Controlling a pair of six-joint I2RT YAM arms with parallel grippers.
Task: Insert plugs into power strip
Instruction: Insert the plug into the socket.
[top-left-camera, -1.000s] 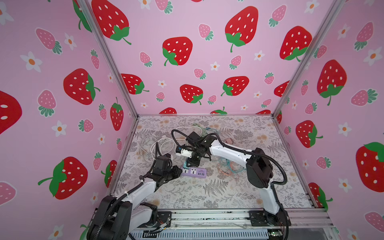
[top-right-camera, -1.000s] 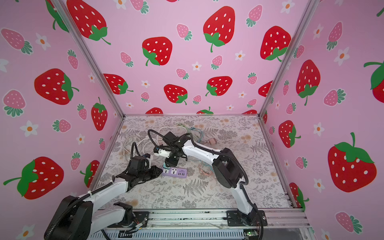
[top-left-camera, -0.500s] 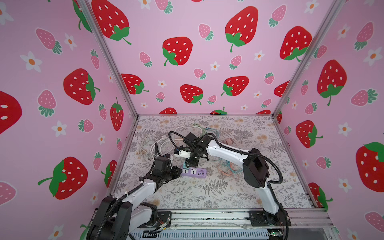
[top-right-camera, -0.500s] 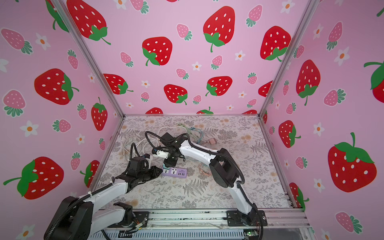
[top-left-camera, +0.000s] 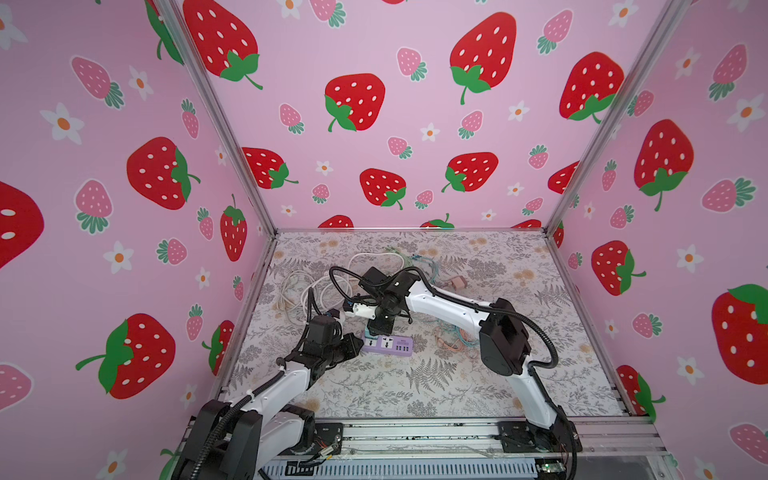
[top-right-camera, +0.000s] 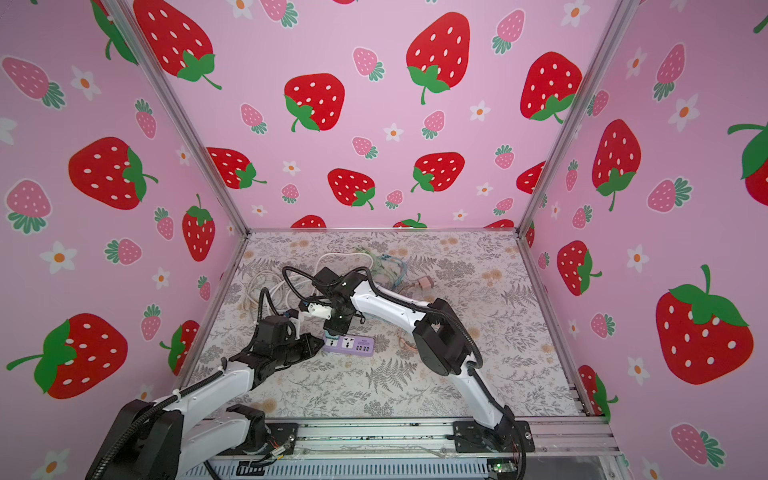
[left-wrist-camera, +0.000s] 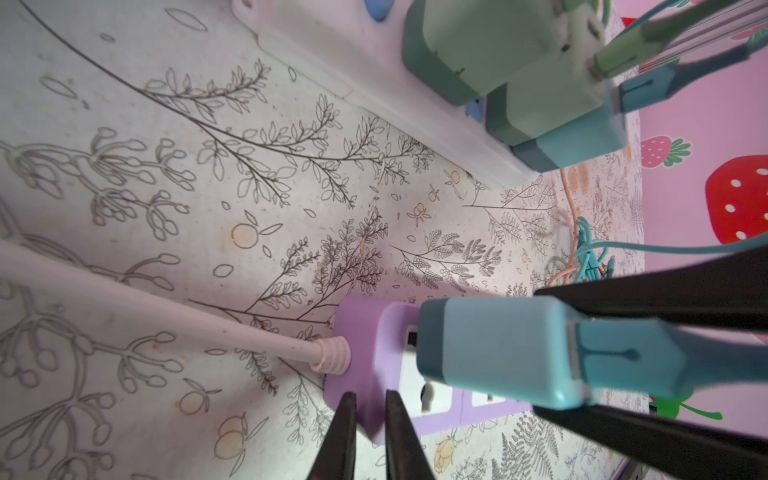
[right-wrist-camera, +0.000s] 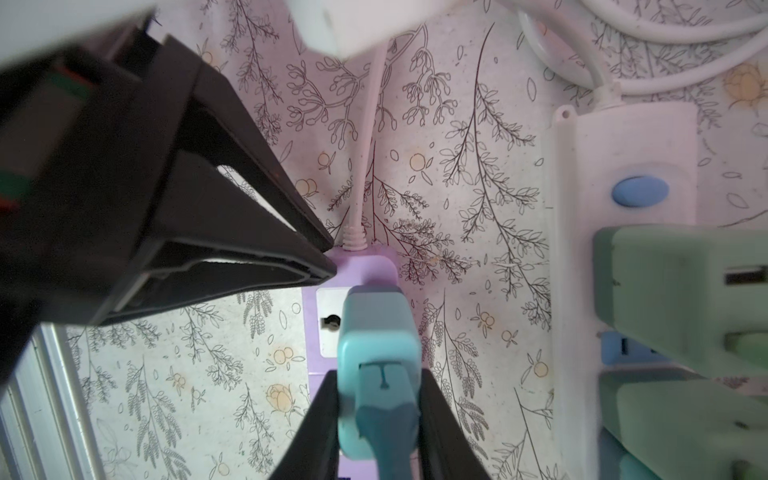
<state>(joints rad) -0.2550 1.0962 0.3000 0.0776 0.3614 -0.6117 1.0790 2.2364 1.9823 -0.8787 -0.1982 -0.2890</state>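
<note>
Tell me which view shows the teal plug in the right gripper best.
Left wrist: teal plug fully side-on against the purple strip. Right wrist shows its back end; both top views, just a sliver.

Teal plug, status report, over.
Right hand shut on teal-blue cube plug. Plug at purple plastic power strip end socket. Left hand shut, touching strip end. Nothing blocking.

Place: a robot test cell in a lab, not a lived-in room.
Walls: in both top views, flat pink panels (top-left-camera: 415, 54) printed with strawberries and flowers box in three sides.
Frame: bare aluminium posts (top-left-camera: 222, 124) run up the corners, and a slotted rail (top-left-camera: 415, 434) crosses the lower frame.
Tabletop: fern-print sheet (top-left-camera: 457, 395), centre frame.
Machines: two white-and-black arms (top-left-camera: 274, 390) (top-left-camera: 449, 305) bolted to the rail.
</note>
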